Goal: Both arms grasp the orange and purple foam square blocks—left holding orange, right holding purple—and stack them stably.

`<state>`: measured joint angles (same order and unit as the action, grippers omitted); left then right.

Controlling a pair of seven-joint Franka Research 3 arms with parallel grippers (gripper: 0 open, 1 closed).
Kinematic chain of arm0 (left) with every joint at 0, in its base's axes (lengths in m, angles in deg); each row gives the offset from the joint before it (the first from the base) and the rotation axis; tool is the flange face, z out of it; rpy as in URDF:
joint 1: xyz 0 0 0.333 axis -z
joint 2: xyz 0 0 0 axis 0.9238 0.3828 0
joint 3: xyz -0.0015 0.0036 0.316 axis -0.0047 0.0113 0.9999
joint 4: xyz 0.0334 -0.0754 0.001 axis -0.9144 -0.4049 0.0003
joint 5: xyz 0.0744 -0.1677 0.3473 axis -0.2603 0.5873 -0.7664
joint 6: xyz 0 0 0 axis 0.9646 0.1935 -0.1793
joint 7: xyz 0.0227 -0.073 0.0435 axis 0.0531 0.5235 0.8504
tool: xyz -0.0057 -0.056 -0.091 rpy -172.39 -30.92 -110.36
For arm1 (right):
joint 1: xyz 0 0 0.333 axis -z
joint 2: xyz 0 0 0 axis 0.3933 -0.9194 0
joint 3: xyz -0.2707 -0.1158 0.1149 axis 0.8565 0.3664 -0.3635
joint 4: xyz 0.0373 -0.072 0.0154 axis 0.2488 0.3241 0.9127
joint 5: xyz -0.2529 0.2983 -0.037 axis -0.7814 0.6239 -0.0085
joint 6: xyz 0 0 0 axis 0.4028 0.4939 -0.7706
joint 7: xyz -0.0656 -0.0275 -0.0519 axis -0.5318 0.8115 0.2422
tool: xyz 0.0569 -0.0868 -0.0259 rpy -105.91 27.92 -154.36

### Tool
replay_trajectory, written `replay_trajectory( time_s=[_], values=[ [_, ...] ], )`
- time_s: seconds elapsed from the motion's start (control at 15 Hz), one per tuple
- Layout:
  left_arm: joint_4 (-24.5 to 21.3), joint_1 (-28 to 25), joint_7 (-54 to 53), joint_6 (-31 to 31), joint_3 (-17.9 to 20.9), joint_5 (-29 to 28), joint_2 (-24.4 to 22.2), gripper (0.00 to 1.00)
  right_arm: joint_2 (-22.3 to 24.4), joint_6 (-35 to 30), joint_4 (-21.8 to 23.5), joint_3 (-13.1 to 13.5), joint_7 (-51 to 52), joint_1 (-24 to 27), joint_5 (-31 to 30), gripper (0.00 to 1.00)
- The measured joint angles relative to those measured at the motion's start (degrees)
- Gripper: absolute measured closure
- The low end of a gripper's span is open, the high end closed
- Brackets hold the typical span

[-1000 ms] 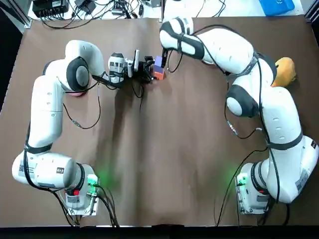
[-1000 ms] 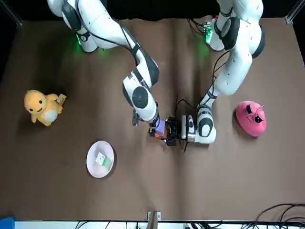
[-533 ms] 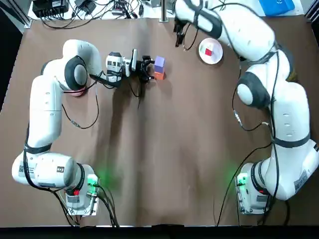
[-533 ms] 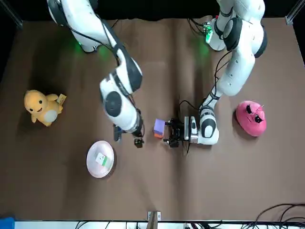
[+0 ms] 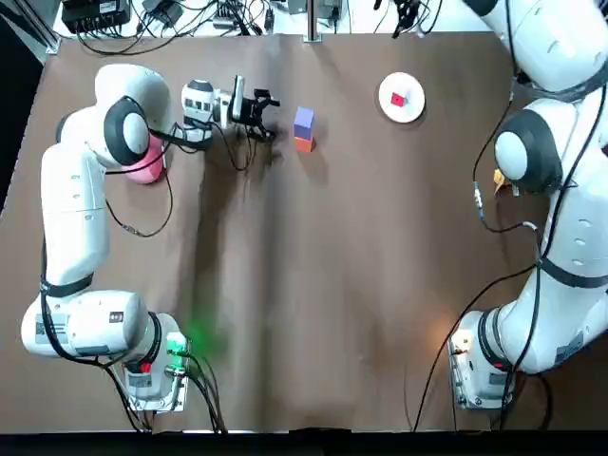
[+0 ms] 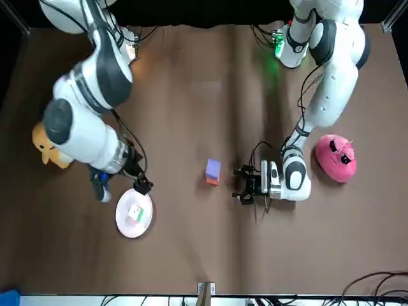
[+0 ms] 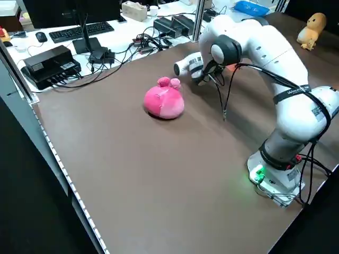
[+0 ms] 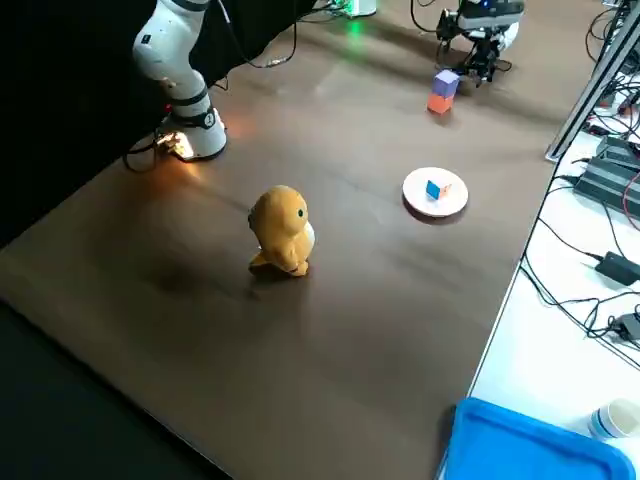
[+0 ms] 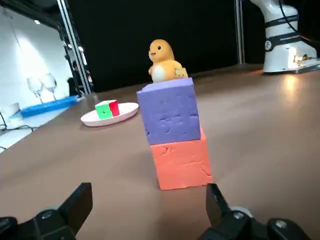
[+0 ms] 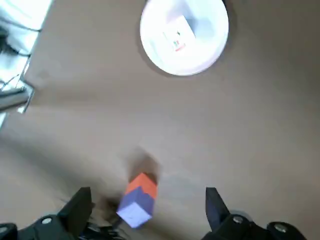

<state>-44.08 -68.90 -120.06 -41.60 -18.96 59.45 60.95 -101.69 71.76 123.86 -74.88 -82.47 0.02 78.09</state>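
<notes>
The purple block (image 5: pixel 304 118) sits on top of the orange block (image 5: pixel 303 143) as a small stack at the table's far middle, upright and with nothing touching it. My left gripper (image 5: pixel 258 106) lies low on the table, just left of the stack, and is open and empty. In the left wrist view the purple block (image 9: pixel 168 112) rests slightly offset on the orange block (image 9: pixel 182 162), beyond the spread fingertips (image 9: pixel 82 195). My right gripper (image 6: pixel 121 189) hangs open and empty high above the table near the plate. Its wrist view shows the stack (image 10: pixel 140 197) far below.
A white plate (image 5: pixel 413 104) holding a small coloured cube lies to the right of the stack. A pink plush toy (image 5: pixel 144 161) sits under my left arm. A yellow plush toy (image 8: pixel 283 230) stands on the right side. Cables and boxes line the far edge.
My right gripper let go of the purple block and rose away toward the plate. My left gripper released the orange block and drew back to the left. The stack stays standing.
</notes>
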Motion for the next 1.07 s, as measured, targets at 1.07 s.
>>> replay_trajectory(
  time_s=[1.07],
  values=[
    [2.20,-4.16,85.83,2.46,-0.03,-43.68,-23.24,0.00,19.84,-19.32,7.22,4.42,70.05,20.91,-8.09,0.00]
  ],
)
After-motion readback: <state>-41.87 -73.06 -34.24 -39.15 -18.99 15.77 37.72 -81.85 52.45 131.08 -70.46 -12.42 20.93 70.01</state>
